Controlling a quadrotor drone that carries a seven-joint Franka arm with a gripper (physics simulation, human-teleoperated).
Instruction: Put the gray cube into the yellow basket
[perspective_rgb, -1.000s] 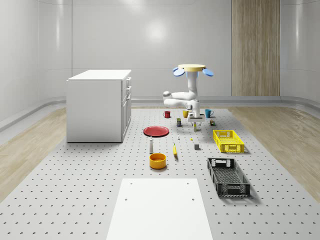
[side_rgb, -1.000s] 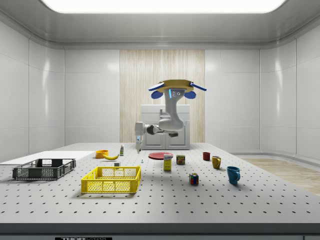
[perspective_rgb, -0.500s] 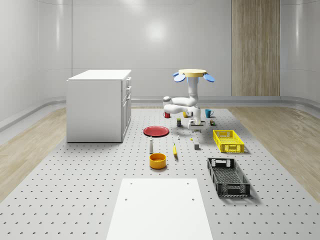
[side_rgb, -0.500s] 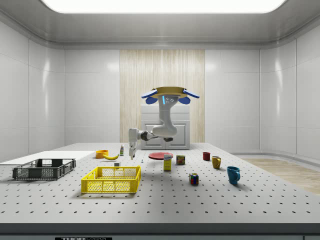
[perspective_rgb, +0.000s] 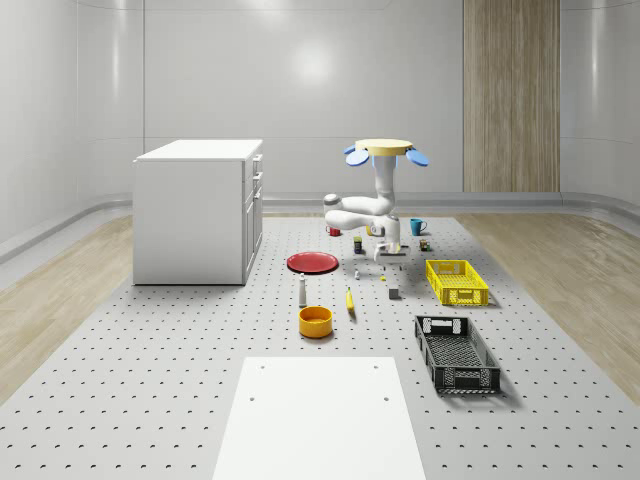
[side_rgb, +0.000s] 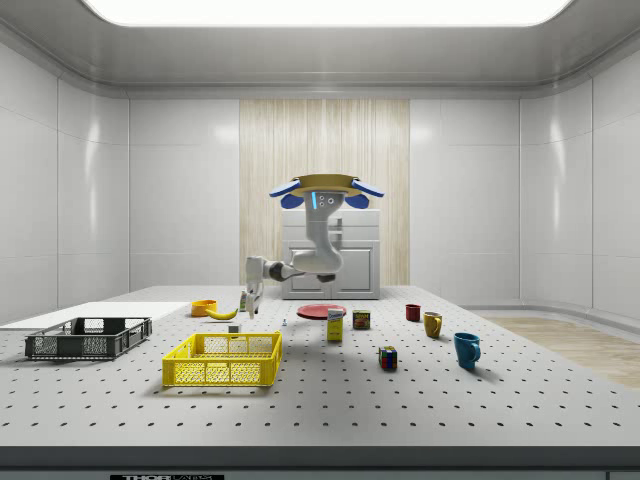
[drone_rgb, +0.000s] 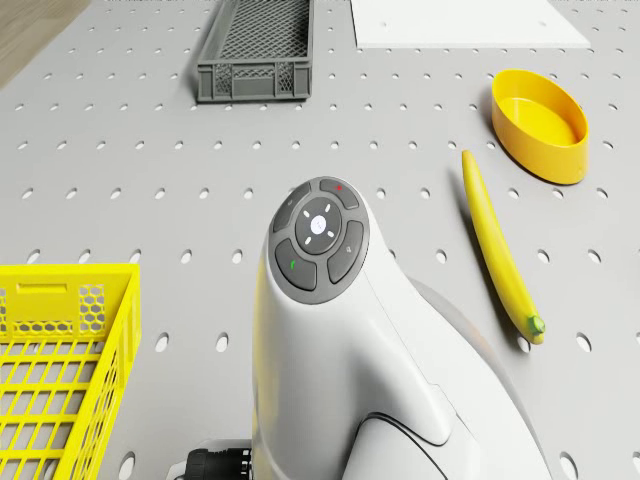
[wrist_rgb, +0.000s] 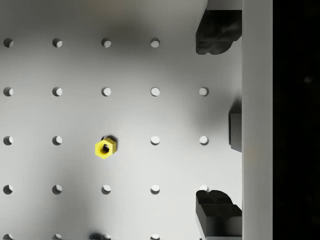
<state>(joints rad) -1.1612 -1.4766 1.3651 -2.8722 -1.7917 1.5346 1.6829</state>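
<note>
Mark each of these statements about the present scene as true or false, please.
1. The gray cube lies inside the yellow basket. False: it sits on the table, beside the basket.
2. The drone hovers above the table. True.
3. The banana rests in the orange bowl. False: it lies on the table beside the bowl.
4. A small yellow nut lies on the table under the wrist camera. True.
5. The black crate stands on the white cabinet. False: it is on the table.
</note>
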